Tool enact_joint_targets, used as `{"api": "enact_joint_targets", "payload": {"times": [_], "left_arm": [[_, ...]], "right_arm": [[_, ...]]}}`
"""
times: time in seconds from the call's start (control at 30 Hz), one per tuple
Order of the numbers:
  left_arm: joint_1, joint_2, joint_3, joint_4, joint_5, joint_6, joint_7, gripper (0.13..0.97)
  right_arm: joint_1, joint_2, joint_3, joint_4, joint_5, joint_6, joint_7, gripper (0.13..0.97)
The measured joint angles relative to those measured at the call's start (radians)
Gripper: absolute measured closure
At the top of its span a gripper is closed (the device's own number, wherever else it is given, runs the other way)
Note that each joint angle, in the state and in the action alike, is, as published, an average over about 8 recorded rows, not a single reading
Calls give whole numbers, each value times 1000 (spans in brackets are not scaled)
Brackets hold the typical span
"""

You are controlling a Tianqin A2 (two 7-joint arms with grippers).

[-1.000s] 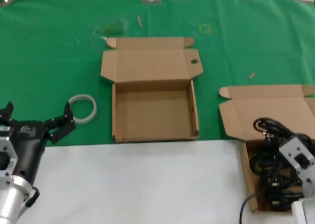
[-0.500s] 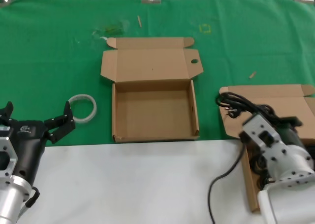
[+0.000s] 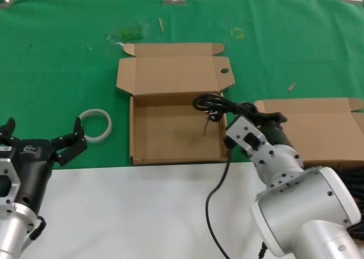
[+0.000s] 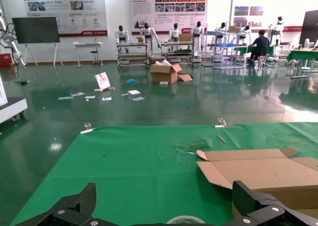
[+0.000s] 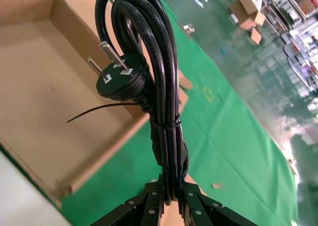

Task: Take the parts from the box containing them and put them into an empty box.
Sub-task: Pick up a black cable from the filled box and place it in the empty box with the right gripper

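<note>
The empty box (image 3: 176, 153), with a round hole in its open lid, sits in the middle of the green cloth. It also shows in the right wrist view (image 5: 30, 112). My right gripper (image 3: 242, 112) is shut on a bundled black power cable (image 3: 219, 104) and holds it over the box's right wall. In the right wrist view the cable (image 5: 164, 112) with its plug (image 5: 119, 79) rises from my gripper (image 5: 171, 196). The box containing the parts (image 3: 318, 128) lies at the right, mostly hidden behind my right arm. My left gripper (image 3: 42, 135) is open and empty at the left.
A white tape ring (image 3: 95, 125) lies on the green cloth left of the empty box. The wire of my right wrist camera trails over the white table front. Small scraps lie on the cloth at the back.
My right gripper has lifted the black cable out of the right box and carried it left, to the right wall of the empty box. The left arm has not moved.
</note>
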Motion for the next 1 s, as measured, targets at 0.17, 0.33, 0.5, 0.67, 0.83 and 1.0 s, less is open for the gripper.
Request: {"api": "enact_joint_targets", "payload": {"times": [0.17, 0.33, 0.5, 0.67, 0.83, 1.0], "left_arm": [[0, 0, 0, 0, 0, 0, 0, 132], [0, 0, 0, 0, 0, 0, 0, 132], [0, 0, 0, 0, 0, 0, 0, 132], [0, 0, 0, 0, 0, 0, 0, 132], [0, 0, 0, 0, 0, 0, 0, 132], [0, 0, 0, 0, 0, 0, 0, 132]], "right_arm": [[57, 1, -55, -67, 5, -28, 27, 920], [101, 1, -103, -126, 7, -57, 57, 920], [133, 2, -143, -180, 9, -88, 90, 920], [159, 3, -180, -226, 9, -116, 122, 920], [183, 4, -216, -265, 9, -143, 156, 920], [207, 5, -247, -303, 9, -165, 188, 920]]}}
